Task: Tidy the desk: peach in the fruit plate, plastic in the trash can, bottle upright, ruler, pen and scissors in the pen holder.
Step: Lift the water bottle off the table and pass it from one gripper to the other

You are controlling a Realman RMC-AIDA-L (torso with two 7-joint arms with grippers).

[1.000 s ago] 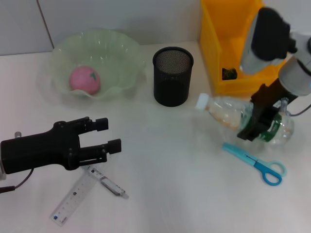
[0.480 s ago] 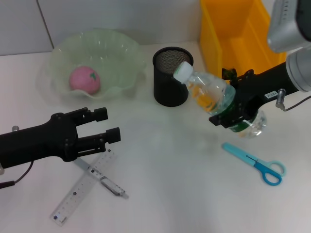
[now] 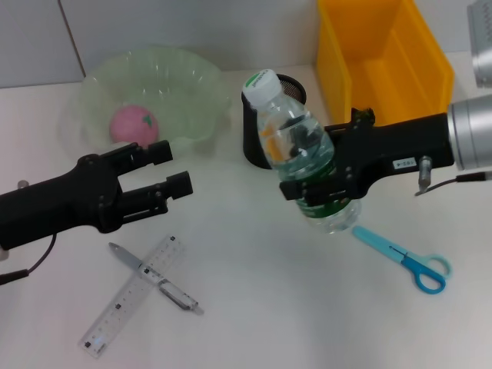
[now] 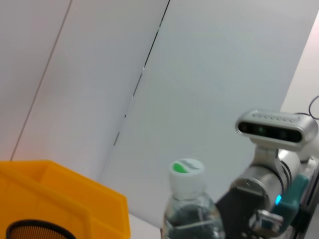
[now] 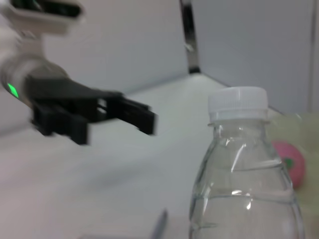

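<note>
My right gripper (image 3: pixel 317 191) is shut on the clear bottle (image 3: pixel 301 150), holding it nearly upright by its green label, white cap (image 3: pixel 260 83) leaning slightly left, in front of the black mesh pen holder (image 3: pixel 254 134). The bottle (image 5: pixel 246 169) stands at the lower right of the right wrist view. My left gripper (image 3: pixel 167 169) hovers open at the left, above the table. The pink peach (image 3: pixel 134 124) lies in the pale green fruit plate (image 3: pixel 192 84). The clear ruler (image 3: pixel 132 298) and the pen (image 3: pixel 157 278) lie crossed at the front left. Blue scissors (image 3: pixel 406 260) lie at the right. Plastic is in view.
A yellow bin (image 3: pixel 380 58) stands at the back right, behind my right arm. In the left wrist view the bottle cap (image 4: pixel 187 174), the yellow bin (image 4: pixel 65 196) and the pen holder's rim (image 4: pixel 30 230) show. A grey wall lies behind the table.
My right gripper raised the bottle from lying near the scissors to nearly upright and carried it left. My left gripper drew up from the ruler and pen.
</note>
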